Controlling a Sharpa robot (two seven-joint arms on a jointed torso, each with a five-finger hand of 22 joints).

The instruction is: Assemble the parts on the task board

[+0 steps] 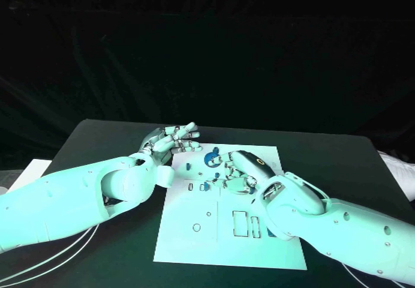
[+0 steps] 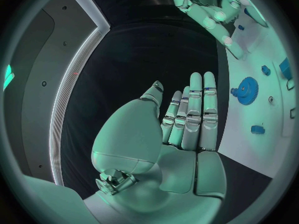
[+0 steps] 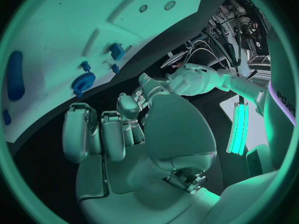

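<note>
The white task board (image 1: 229, 240) lies in the middle of the black tabletop (image 1: 104, 135), its long side running from the near edge toward the far edge. The left hand (image 1: 171, 140) hangs over the tabletop just off the board's far left corner; in the left wrist view its fingers (image 2: 202, 109) are stretched out straight and side by side, with nothing in them and bare black surface beneath. The right hand (image 1: 238, 171) is over the far half of the board, its fingers (image 3: 93, 134) curled inward toward the palm; the right wrist view shows no part between them, so it holds nothing. A blue gear (image 1: 211, 159) sits on the board near its far edge, just beside the right hand's fingertips and between the two hands; whether a fingertip touches it cannot be told. Several smaller blue parts (image 2: 258, 129) lie on the board around the gear, apart from one another. Dark slots and holes (image 1: 238, 222) mark the board's near half, beside the right forearm.
</note>
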